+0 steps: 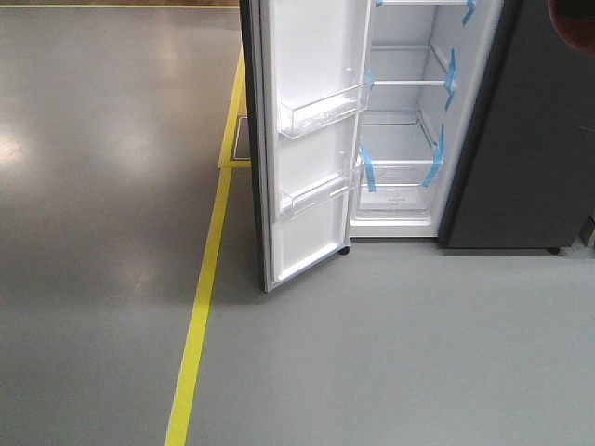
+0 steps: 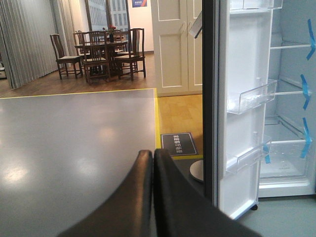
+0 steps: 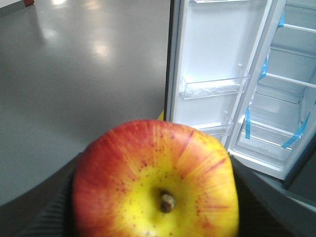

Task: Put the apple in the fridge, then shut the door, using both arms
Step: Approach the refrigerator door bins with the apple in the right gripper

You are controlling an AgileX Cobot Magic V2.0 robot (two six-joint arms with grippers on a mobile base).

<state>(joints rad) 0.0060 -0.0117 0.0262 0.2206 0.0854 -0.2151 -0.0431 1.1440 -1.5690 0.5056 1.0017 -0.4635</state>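
The apple [image 3: 155,180], red with a yellow patch round its stem, fills the lower half of the right wrist view. My right gripper [image 3: 155,202] is shut on it, a dark finger [image 3: 49,207] showing on each side. The fridge [image 1: 400,139] stands open ahead, white inside with shelves and blue tape strips. Its door [image 1: 311,139] is swung wide to the left, with clear bins on the white liner. The left wrist view has my left gripper [image 2: 153,155] shut and empty, left of the door's edge [image 2: 210,98] and well short of it. No arm shows in the front view.
A yellow floor line [image 1: 200,316] runs along the left of the fridge. A plain dark grey panel [image 1: 530,139] adjoins the fridge on the right. A dark floor mat [image 2: 178,144] and a white disc [image 2: 197,170] lie behind the door. Table and chairs [image 2: 101,54] stand far back.
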